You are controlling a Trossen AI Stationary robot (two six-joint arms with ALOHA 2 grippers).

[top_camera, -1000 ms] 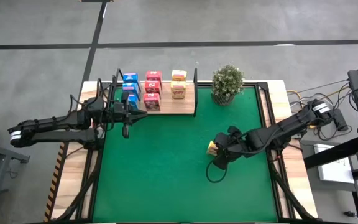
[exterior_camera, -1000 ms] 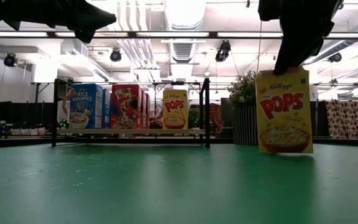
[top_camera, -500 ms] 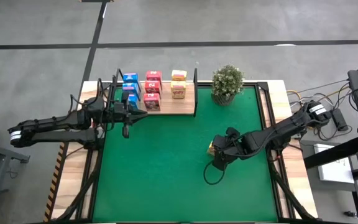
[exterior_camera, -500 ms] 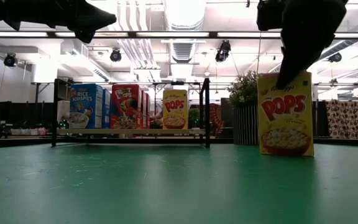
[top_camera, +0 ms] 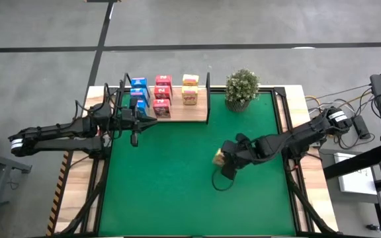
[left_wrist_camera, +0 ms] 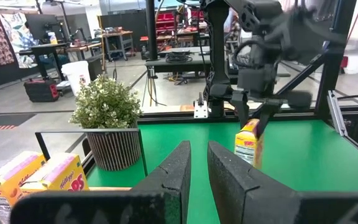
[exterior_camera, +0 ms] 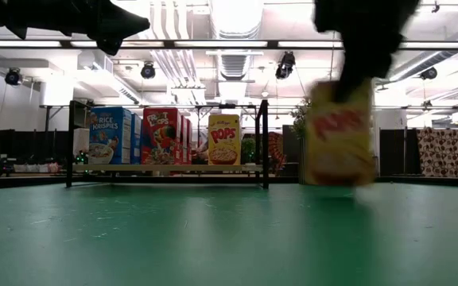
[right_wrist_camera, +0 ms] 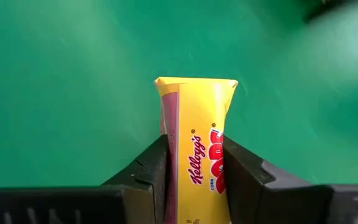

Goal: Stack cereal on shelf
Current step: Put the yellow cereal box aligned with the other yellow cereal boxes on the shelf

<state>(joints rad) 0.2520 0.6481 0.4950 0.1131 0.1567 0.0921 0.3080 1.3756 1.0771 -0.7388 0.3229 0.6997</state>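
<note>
A yellow Pops cereal box (exterior_camera: 339,135) stands upright in my right gripper (top_camera: 225,160), right of the mat's middle. It also shows in the left wrist view (left_wrist_camera: 247,142). The wooden shelf (top_camera: 200,114) with black end frames stands at the far edge. Blue (top_camera: 139,92), pink-red (top_camera: 163,96) and yellow (top_camera: 190,89) boxes stand on it in rows. My left gripper (top_camera: 135,137) hangs empty just in front of the shelf's left part. Its fingers (left_wrist_camera: 179,168) stand a narrow gap apart. My right gripper pinches the yellow box between its two fingers, one on each broad face (right_wrist_camera: 194,155), near its top end. The fingers come from above, pointing down. The box hangs upright below them. In the low view its bottom edge (exterior_camera: 336,183) seems just clear of the mat.
A potted green plant (top_camera: 242,87) stands at the far edge, just right of the shelf. The green mat (top_camera: 177,192) lies open between the arms and toward the near edge. Cables and gear lie beyond the table's right edge (top_camera: 349,125).
My right gripper has carried the yellow box toward the table's left edge, faster in the last half second. The box has stayed upright and close to the mat.
</note>
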